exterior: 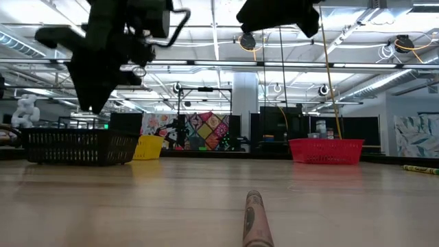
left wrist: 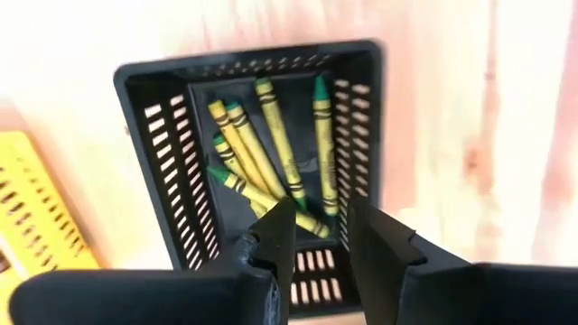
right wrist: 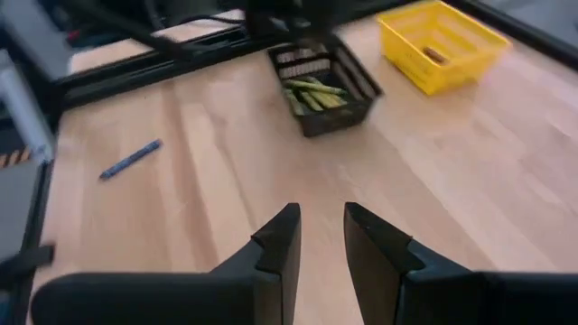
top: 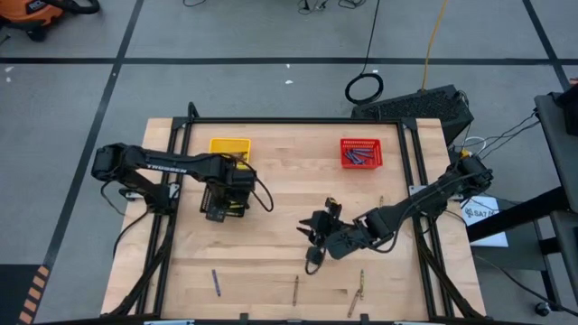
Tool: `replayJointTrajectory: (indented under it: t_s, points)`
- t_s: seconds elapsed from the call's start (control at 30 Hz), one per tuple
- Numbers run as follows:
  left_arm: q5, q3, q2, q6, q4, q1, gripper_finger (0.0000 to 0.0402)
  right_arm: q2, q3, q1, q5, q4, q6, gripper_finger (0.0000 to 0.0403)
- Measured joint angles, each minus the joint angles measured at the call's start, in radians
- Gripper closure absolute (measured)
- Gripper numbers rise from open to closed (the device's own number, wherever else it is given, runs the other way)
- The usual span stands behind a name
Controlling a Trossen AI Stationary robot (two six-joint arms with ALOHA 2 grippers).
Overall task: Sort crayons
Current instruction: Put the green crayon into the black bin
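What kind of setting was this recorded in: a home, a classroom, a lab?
Probably a robotics lab or large workshop hall. The wooden table sits on a grey floor with black tape lines, and the low view shows exposed ceiling beams with strip lights and dark partitions.

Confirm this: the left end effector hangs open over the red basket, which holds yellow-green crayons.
Wrong basket. The left end effector hangs open over the black basket, as the left wrist view shows; the yellow-green crayons lie in that one.

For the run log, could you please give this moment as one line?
left gripper: open over black mesh basket of yellow-green crayons | right gripper: empty, mid-table
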Motion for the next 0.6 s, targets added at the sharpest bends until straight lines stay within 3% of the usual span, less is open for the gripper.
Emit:
replayJointTrajectory:
  t_s: [0.27, 0.43, 0.6]
  points:
    - [-0.017, 0.139, -0.043, -0.052, -0.123, -0.086, 0.0309, 0.000, 0.000, -0.076, -0.022, -0.265, 0.340, 0.0328]
    - [-0.022, 0.185, -0.136, -0.101, -0.139, -0.138, 0.0309, 0.000, 0.000, -0.076, -0.148, -0.424, 0.538, 0.0328]
    - [-0.030, 0.195, -0.219, -0.155, -0.118, -0.173, 0.0309, 0.000, 0.000, -0.049, -0.341, -0.451, 0.634, 0.0328]
